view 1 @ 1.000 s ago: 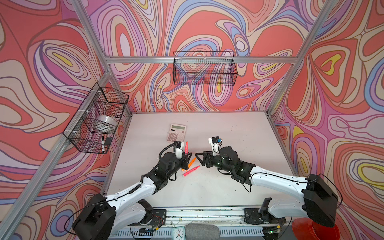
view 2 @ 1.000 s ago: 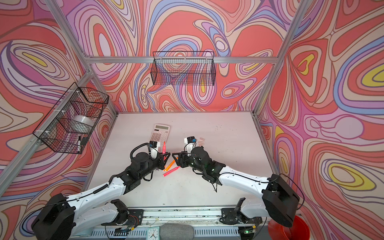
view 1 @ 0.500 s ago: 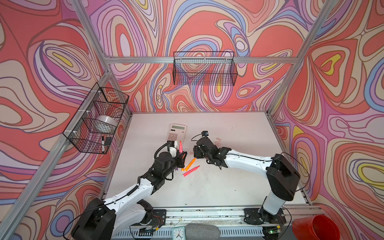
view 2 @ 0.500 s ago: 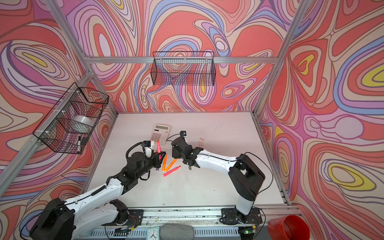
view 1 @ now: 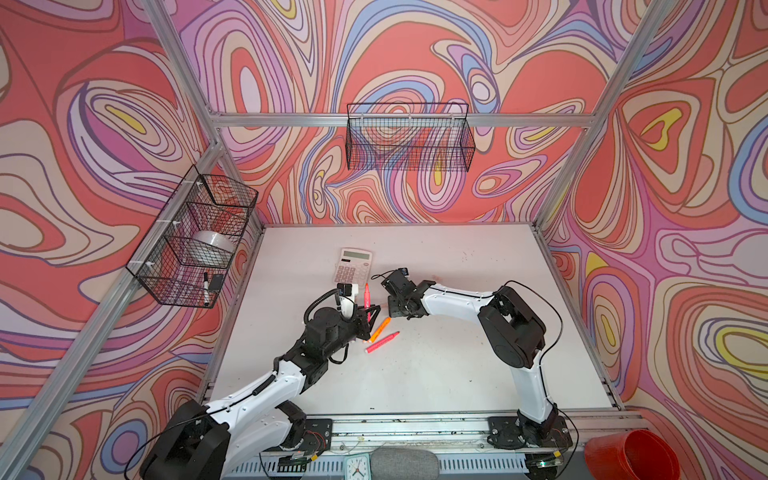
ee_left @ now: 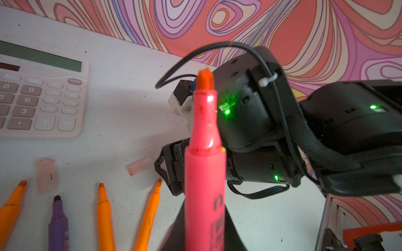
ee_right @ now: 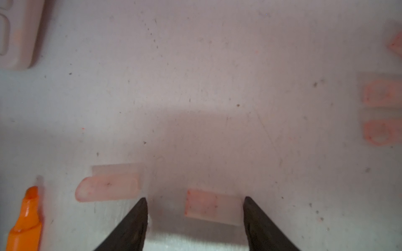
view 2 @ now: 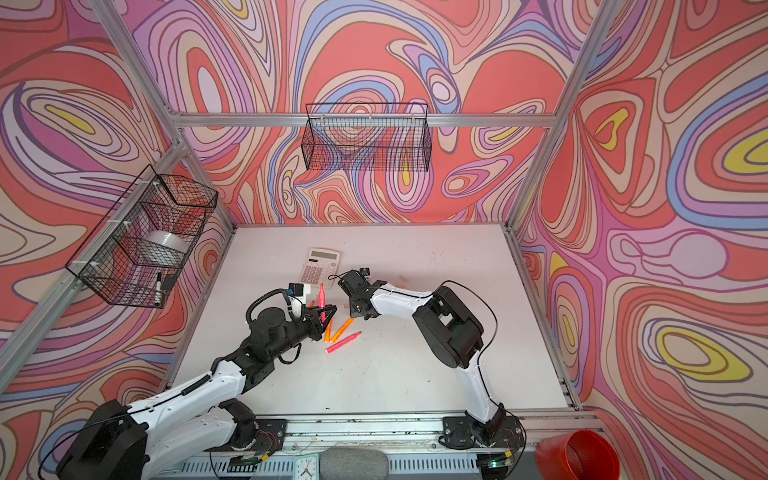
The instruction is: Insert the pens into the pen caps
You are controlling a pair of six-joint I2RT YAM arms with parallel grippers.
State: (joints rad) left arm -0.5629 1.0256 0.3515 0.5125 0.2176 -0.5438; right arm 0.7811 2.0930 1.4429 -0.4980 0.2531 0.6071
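Note:
My left gripper (view 1: 368, 315) is shut on a pink-red pen (view 1: 367, 295), held upright with its tip up; in the left wrist view the pen (ee_left: 204, 173) fills the middle. On the table lie orange pens (ee_left: 105, 217), a purple pen (ee_left: 58, 221) and another pink-red pen (view 1: 382, 342). My right gripper (ee_right: 195, 198) points down at the table, open, its fingers (ee_right: 137, 219) on either side of a pale pen cap (ee_right: 212, 207) that lies flat. More pen caps (ee_right: 108, 189) (ee_right: 380, 93) lie nearby.
A pink calculator (view 1: 353, 266) lies just behind the grippers. Wire baskets hang on the back wall (view 1: 409, 137) and the left wall (view 1: 195, 241), the left one holding a black-and-white marker (view 1: 205, 282). A red cup (view 1: 631, 457) stands off the table's front right corner.
My right arm has folded up at the elbow and its gripper has swung left and down over the caps. The left gripper keeps the pink-red pen upright, barely shifted.

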